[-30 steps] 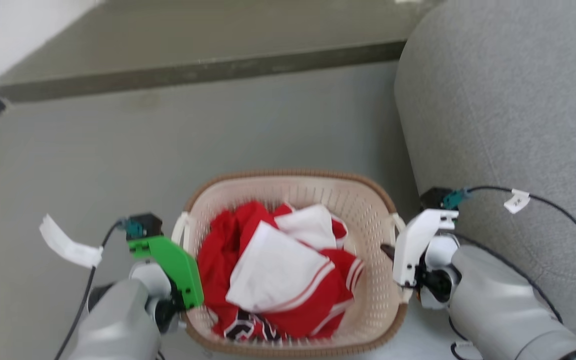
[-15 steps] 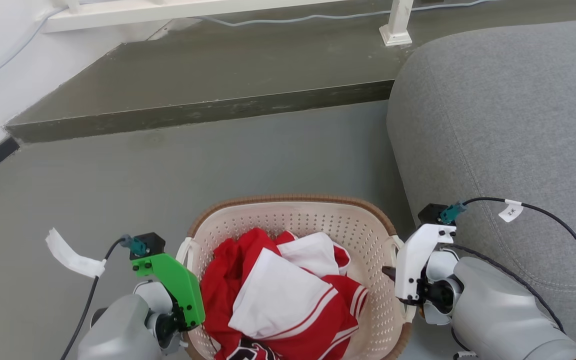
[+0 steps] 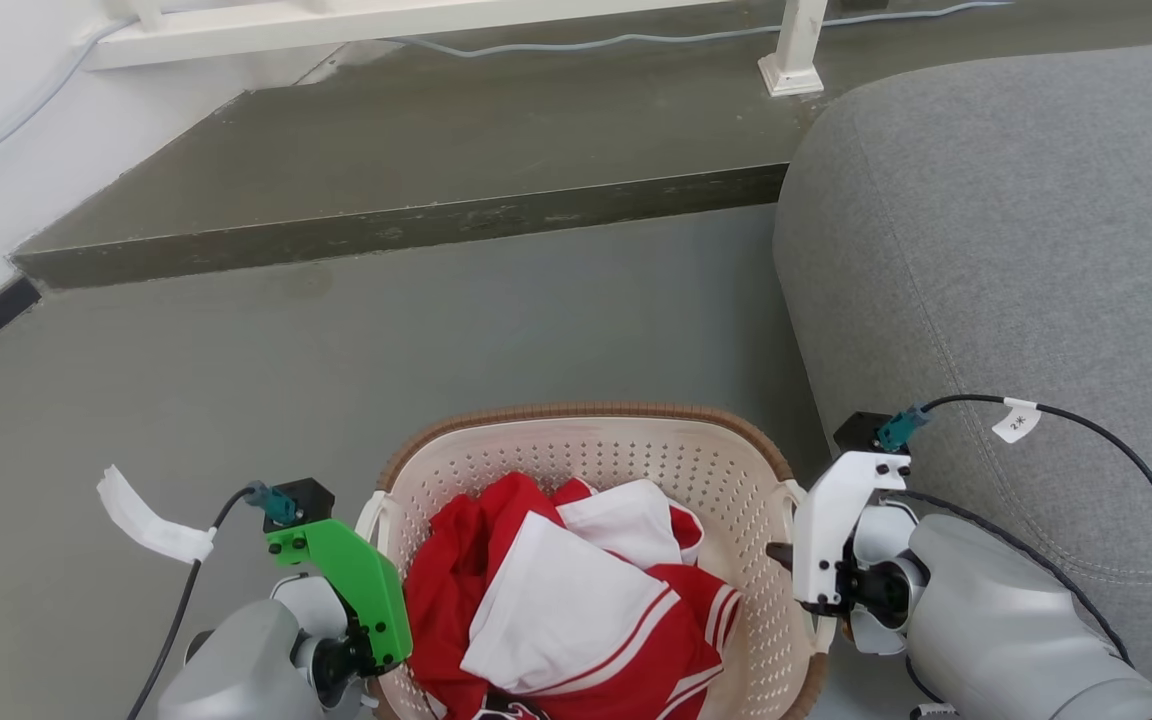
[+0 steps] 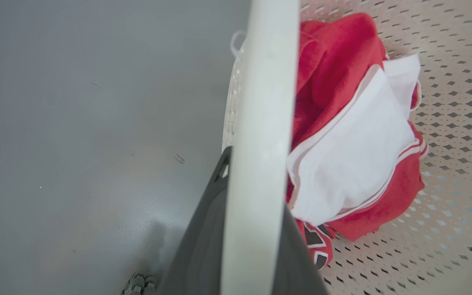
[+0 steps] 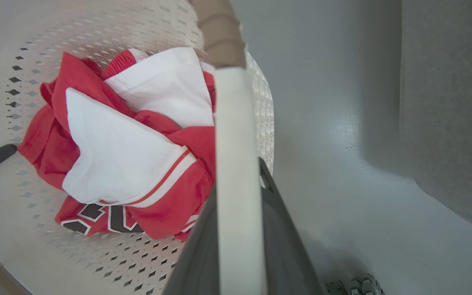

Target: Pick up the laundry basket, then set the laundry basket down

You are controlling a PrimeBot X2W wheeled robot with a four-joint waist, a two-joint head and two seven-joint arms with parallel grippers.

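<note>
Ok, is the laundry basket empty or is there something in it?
Not empty. The laundry basket holds a crumpled red and white garment lying on its perforated floor, below the rim.

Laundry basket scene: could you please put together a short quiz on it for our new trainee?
1. True or false: the laundry basket is empty.
2. What does the left claw, like the right claw, clamp?
3. The grey sofa stands on the basket's: A) robot's left; B) robot's right; C) far side.
Key: 1 false, it holds red and white clothes. 2 a white side handle. 3 B.
</note>
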